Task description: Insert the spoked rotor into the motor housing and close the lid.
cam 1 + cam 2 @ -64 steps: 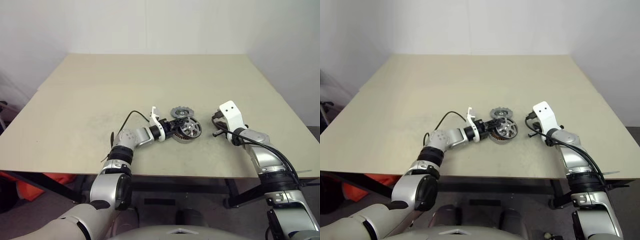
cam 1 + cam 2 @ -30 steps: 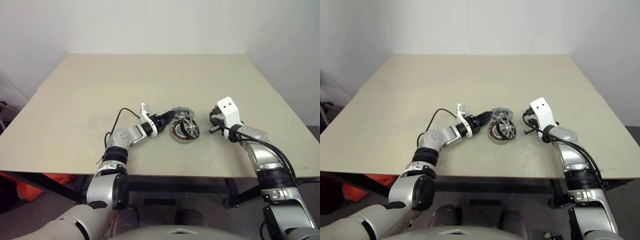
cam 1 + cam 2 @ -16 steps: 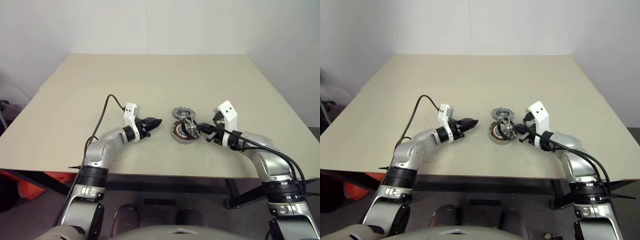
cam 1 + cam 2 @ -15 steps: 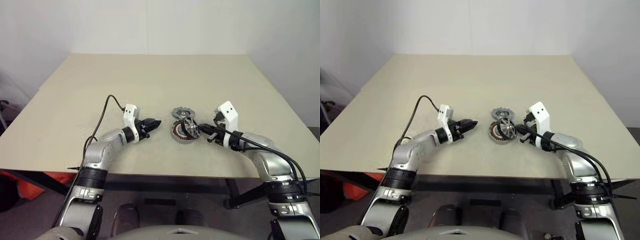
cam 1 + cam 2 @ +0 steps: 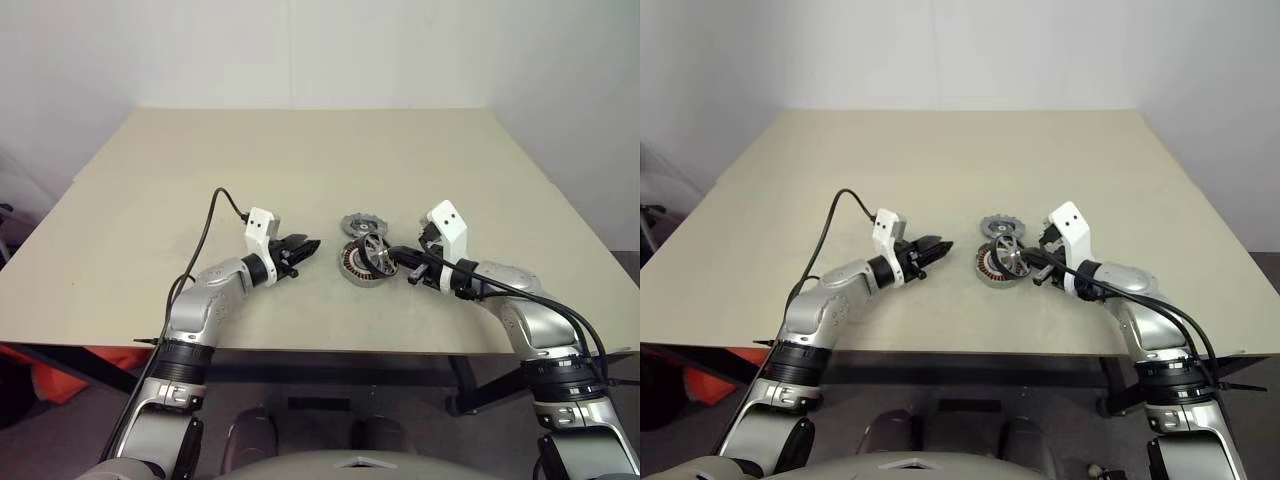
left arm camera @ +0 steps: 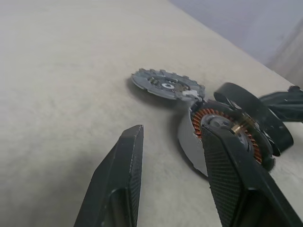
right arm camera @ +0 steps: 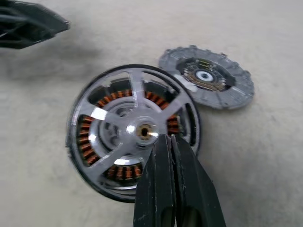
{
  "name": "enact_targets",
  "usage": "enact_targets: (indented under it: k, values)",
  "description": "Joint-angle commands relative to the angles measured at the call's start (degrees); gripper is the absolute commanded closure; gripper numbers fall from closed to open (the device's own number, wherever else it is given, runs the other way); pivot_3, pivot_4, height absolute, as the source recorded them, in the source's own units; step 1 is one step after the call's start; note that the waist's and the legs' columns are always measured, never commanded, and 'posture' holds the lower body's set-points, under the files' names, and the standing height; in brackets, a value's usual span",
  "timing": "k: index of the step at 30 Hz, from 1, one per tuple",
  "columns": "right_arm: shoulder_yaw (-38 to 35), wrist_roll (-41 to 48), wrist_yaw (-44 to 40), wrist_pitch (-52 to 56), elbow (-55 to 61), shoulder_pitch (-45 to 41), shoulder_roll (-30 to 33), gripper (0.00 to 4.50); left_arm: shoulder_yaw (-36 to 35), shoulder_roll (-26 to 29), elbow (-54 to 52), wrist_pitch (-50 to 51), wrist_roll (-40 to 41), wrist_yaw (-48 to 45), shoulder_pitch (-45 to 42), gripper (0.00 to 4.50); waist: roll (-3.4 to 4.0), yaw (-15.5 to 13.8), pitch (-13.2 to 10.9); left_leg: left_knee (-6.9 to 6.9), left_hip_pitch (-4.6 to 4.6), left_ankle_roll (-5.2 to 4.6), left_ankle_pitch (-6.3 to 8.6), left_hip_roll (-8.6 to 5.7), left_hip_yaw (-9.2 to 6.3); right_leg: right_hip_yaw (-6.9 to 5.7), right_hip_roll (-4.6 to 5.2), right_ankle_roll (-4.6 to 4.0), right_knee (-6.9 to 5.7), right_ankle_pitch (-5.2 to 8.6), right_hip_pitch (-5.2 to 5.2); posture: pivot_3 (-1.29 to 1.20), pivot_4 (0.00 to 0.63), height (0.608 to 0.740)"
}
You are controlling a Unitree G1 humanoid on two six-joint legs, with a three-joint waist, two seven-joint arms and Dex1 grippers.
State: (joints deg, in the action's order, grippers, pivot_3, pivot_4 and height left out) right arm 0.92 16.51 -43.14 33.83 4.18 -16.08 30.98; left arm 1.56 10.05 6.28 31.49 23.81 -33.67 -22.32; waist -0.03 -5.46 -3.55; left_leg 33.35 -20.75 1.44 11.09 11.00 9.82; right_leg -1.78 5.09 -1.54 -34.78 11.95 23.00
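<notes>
Pressing its clenched fingers against the spoked rotor (image 7: 132, 130), the right gripper (image 7: 166, 142) is likely nudging it into the motor housing (image 6: 227, 137) at mid-table — the left gripper (image 5: 305, 246) is waiting released beside it. The lid (image 7: 207, 75) is lying just behind on the beige table (image 5: 300, 160), white walls beyond.

My right hand (image 7: 165, 142) has its two fingers pressed together in front of the spoked rotor (image 7: 132, 130), covering the near rim, so I cannot tell whether the tips touch the hub. The rotor hides only part of the motor housing (image 7: 124, 172); copper windings show beside it and between the spokes. From my left wrist, one finger (image 6: 232, 175) cuts across the housing, and both fingers run off the picture's edge.
</notes>
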Motion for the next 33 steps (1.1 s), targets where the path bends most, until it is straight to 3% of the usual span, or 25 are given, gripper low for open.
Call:
enact_targets:
  k: [1, 21, 33]
  values:
    - [1.53, 0.66, -0.59, 0.02, 2.82, -1.69, -0.68, 4.5, -1.41, 0.43, -0.05, -1.76, -0.37, 0.49, -1.64, 2.5, 0.0, 0.01, 0.0, 0.0, 0.0, 0.0, 0.0, 0.01, 0.0, 0.0, -0.01, 0.0, 0.0, 0.0, 0.0, 0.0, 0.0, 0.74]
    - [2.96, -1.72, -0.24, -1.59, 1.18, -3.75, -1.7, 4.5, -0.65, 0.26, 0.54, -2.96, -2.14, 0.93, -0.62, 2.5, 0.01, -0.02, 0.01, 0.0, 0.07, 0.03, -0.02, 0.02, 0.0, 0.06, -0.06, 0.0, -0.05, 0.0, -0.01, 0.0, 0.0, 0.74]
    - [0.3, -2.67, -0.92, -3.6, -0.44, -3.87, 1.7, 4.5, -0.19, 0.02, 0.82, -3.24, -3.02, 0.88, -0.05, 2.5, 0.01, -0.06, 0.01, 0.0, 0.06, 0.03, -0.02, 0.01, 0.0, 0.07, -0.06, -0.01, -0.05, 0.0, -0.01, 0.0, 0.0, 0.74]
